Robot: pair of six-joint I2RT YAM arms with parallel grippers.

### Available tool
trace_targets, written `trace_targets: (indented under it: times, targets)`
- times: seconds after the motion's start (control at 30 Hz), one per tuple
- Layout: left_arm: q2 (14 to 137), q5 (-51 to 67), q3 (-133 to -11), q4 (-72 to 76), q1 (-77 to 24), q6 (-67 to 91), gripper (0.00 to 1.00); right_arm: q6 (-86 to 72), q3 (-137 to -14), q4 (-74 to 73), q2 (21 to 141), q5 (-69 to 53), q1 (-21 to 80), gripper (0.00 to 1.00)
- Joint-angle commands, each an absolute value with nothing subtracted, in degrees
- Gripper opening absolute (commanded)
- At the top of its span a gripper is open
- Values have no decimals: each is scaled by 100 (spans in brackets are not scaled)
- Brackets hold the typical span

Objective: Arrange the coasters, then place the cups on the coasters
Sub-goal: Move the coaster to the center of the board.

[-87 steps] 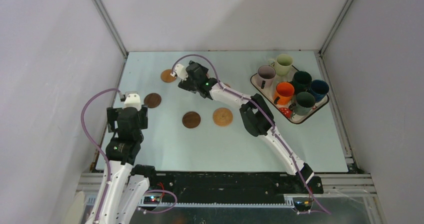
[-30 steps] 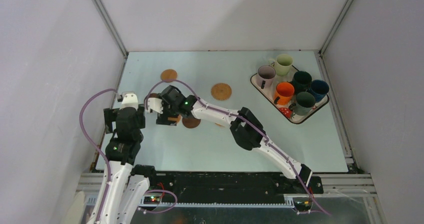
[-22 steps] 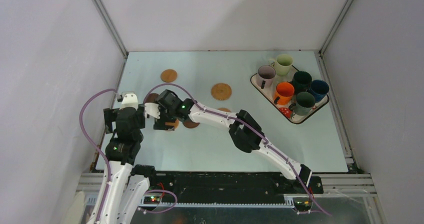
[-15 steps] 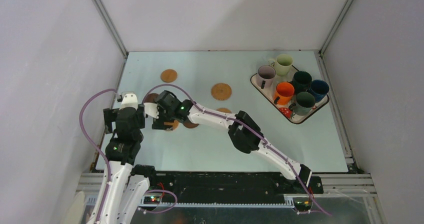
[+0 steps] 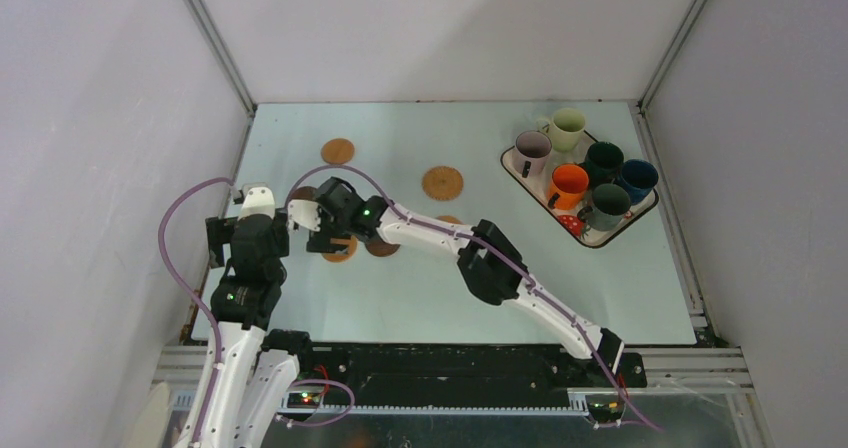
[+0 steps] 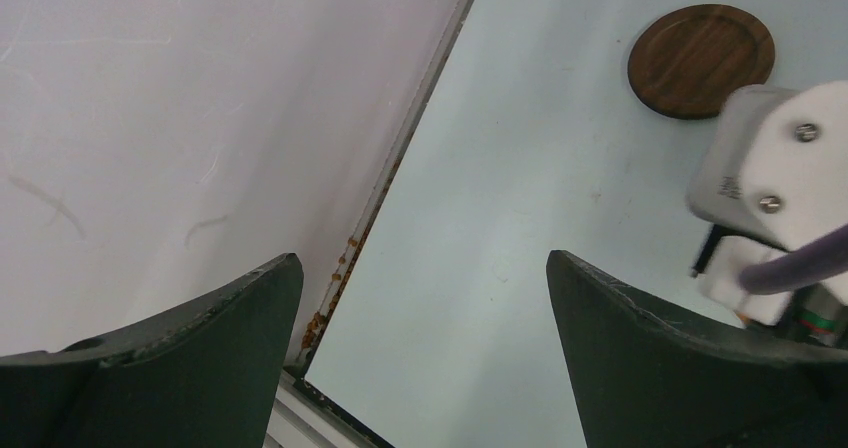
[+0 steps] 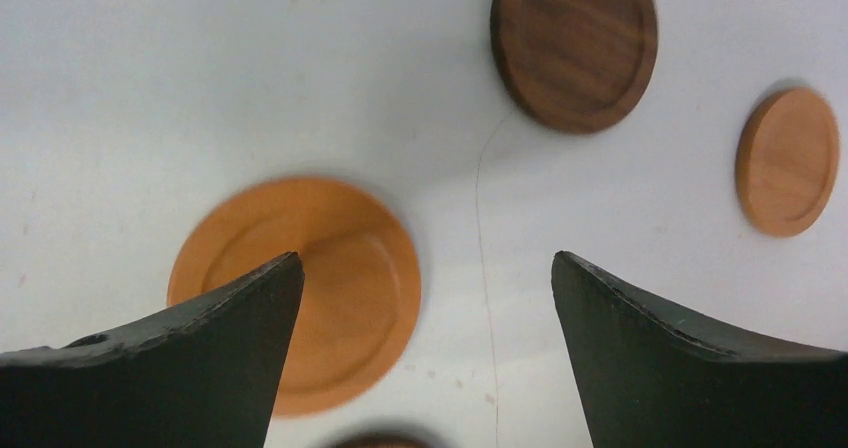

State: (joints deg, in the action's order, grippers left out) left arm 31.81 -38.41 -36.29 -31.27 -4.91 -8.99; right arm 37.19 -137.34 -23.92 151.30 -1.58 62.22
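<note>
Orange coaster (image 7: 330, 278) lies flat on the table (image 7: 200, 68), half tucked behind the left tip of the right fingers (image 7: 150, 368), which gape wide and grip nothing. Dark brown coaster (image 7: 573, 43) sits just beyond them. Left fingers (image 6: 150, 368) are spread wide too, empty. All six cups (image 5: 568, 183) sit in the tray (image 5: 572, 225).
</note>
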Motion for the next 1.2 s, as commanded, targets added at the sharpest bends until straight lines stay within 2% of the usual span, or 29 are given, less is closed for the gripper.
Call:
trace_targets:
  times: [0.0,0.4,0.8,1.17]
  targets:
    - [3139,-3916,-3551,-2918,-423,-812,100,3643,-13408,-3006,14187,-579,5999,100]
    - [3140,-3941,-3551,-2914,-424,-826,98,4064,-12078,-3241,13651,-668,5780,100]
    - [3160,-4014,-3549,-2908,-419,-817,98,3676,-12425,-3387,14102,-895,5900,100]
    - [3144,-4009,-3551,-2906,-411,-817,98,3501,-12766,-2949,14463,-273,6030,100]
